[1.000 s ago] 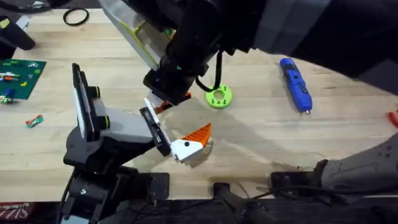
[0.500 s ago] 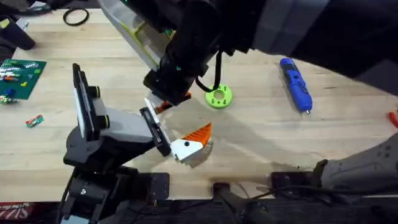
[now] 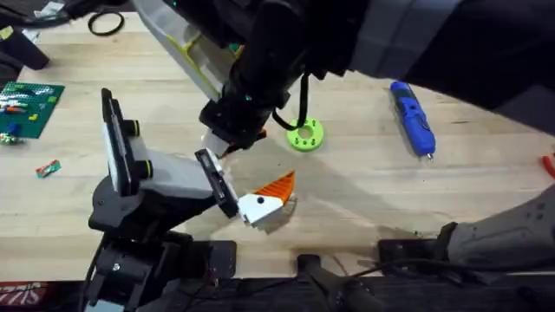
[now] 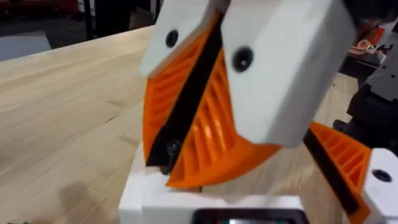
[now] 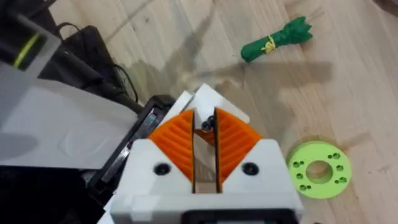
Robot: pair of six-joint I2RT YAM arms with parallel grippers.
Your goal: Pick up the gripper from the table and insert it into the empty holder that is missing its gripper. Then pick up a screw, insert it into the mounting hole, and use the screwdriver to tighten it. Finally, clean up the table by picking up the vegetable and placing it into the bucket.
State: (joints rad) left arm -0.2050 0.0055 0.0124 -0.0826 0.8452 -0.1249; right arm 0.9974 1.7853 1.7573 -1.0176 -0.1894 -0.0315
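— What have your right fingers [image 5: 174, 140] got?
— They're pinched shut on a small dark piece [image 5: 209, 122] at my tips, too small to name.
— And the gripper [image 3: 264, 201]?
— It's near the worktop's [image 3: 364, 182] front edge, touching the end of the holder [image 3: 130, 169]. My arm [image 3: 390, 35] hides much of the far side. The screwdriver [image 3: 411, 117] lies unhidden toward the right edge.

Even bright light, soft shadows, close-up blur

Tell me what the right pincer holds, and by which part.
The right pincer pinches a small dark screw between its orange pad tips; the gripped part cannot be told.
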